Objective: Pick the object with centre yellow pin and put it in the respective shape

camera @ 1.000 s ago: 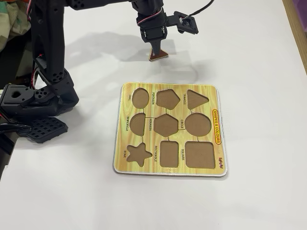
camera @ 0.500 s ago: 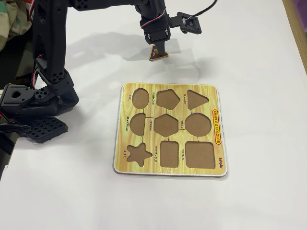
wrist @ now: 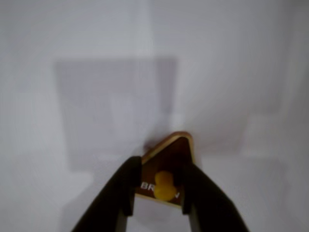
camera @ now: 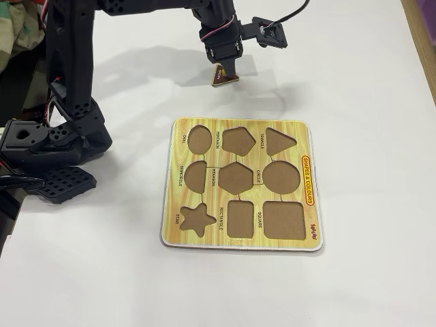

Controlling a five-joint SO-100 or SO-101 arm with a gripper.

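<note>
A brown triangle piece [wrist: 170, 157] with a yellow centre pin [wrist: 164, 185] and white lettering sits between my black gripper's [wrist: 158, 189] fingers in the wrist view. The jaws stand close on either side of the pin, the right one against it. In the fixed view the piece [camera: 225, 78] lies flat under the gripper, on the white table beyond the board's far edge. The yellow shape board [camera: 240, 184] lies mid-table with all its cut-outs empty. Its triangle hole [camera: 280, 140] is at the far right.
The arm's black base [camera: 48, 143] stands at the left of the fixed view. The wrist camera and its cable [camera: 270, 33] stick out to the right of the gripper. The table's right edge [camera: 419, 41] is at the far right.
</note>
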